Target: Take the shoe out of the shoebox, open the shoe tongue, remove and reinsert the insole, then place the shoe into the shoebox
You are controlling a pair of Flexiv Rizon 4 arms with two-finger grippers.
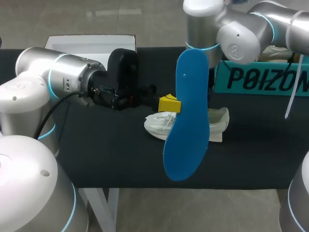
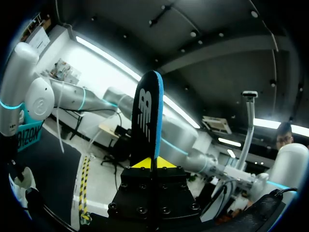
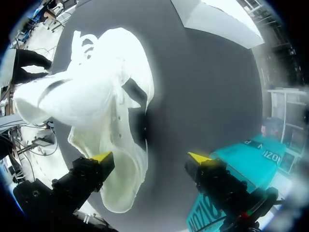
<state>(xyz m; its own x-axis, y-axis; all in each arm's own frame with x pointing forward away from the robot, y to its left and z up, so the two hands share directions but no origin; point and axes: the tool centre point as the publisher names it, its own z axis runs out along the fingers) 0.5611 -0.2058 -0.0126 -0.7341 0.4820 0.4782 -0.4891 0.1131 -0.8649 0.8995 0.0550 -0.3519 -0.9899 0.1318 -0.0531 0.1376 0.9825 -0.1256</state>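
Observation:
My left gripper [image 1: 170, 104] is shut on a blue insole [image 1: 186, 116] and holds it upright above the table's middle. In the left wrist view the insole [image 2: 149, 113] stands edge-on, dark on one side, between the yellow tips of that gripper [image 2: 153, 163]. The white shoe [image 1: 161, 124] lies on the dark table behind the insole, partly hidden by it. My right arm [image 1: 231, 34] comes in over the shoe, its gripper hidden in the head view. In the right wrist view this gripper [image 3: 150, 157] hangs open above the shoe [image 3: 96, 96], one fingertip [image 3: 101, 156] over the shoe's opening.
The teal shoebox [image 1: 260, 77] stands at the back right, and in the right wrist view the box [image 3: 241, 159] is beside the right gripper's other finger. A white lid [image 1: 91, 41] lies at the back left. The dark table [image 1: 106, 154] has bare room at the front left.

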